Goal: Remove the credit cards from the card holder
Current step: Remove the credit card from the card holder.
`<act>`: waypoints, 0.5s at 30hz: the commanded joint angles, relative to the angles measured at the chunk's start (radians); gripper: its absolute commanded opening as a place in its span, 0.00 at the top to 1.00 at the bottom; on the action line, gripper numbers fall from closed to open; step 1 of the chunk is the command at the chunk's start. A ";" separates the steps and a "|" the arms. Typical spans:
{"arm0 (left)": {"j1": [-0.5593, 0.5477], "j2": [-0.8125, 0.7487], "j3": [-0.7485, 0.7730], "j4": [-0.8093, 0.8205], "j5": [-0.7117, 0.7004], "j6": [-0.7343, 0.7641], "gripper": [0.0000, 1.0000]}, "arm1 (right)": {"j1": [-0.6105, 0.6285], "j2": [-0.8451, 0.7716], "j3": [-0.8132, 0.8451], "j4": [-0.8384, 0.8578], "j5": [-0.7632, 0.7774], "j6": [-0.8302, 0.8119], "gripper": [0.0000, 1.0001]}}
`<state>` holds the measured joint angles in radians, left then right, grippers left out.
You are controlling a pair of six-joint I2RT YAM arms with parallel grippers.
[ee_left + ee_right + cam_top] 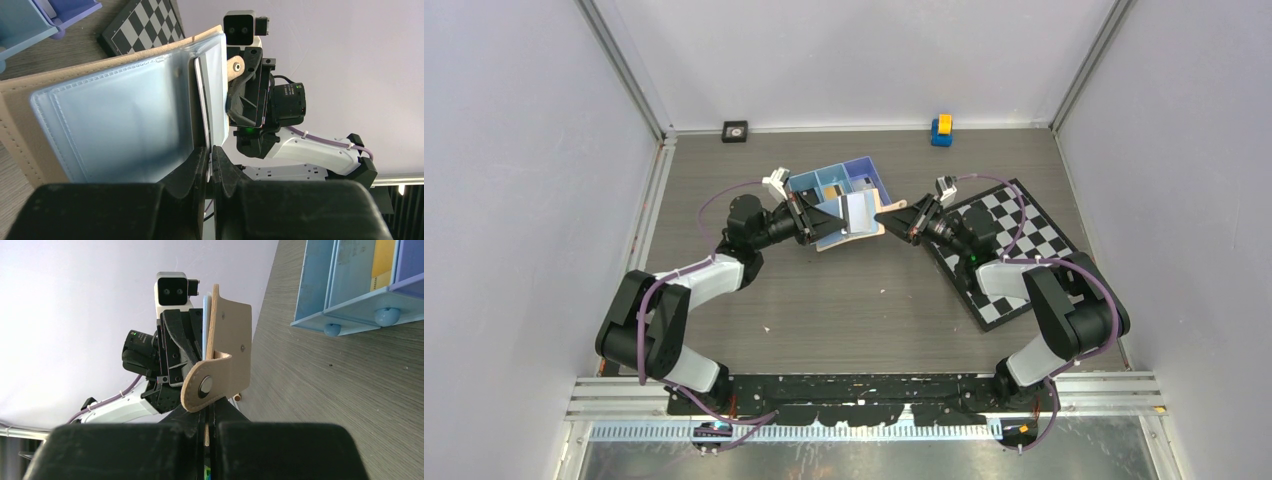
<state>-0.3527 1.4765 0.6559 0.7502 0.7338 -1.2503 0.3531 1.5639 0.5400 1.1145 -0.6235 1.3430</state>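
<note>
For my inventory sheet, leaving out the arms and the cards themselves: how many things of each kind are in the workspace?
Card holder: 1
Blue tray: 1
Chessboard: 1
Yellow-and-blue block: 1
Small black square item: 1
Total: 5

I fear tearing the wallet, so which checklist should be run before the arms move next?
1. Right gripper shut on the cover of the tan leather-like folding card holder: ok.
2. Left gripper pinching a thin pale sheet inside it: ok.
3. That sheet is a card, not the blue clear plastic sleeve: cannot tell.
4. Holder opened, sleeves exposed: ok.
5. Blue plastic compartment tray close behind: ok.
</note>
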 commanded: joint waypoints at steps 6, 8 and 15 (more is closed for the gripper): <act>0.011 -0.015 0.005 0.042 0.000 0.002 0.94 | -0.013 -0.047 0.000 0.077 0.002 0.008 1.00; 0.012 -0.015 0.005 0.041 0.000 0.002 0.95 | -0.015 -0.047 0.000 0.078 0.002 0.008 1.00; 0.028 -0.032 -0.011 0.032 -0.015 0.003 0.97 | -0.026 -0.062 -0.011 0.077 0.008 0.009 0.99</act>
<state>-0.3462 1.4765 0.6559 0.7502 0.7334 -1.2514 0.3462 1.5635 0.5385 1.1145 -0.6231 1.3430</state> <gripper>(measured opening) 0.042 0.038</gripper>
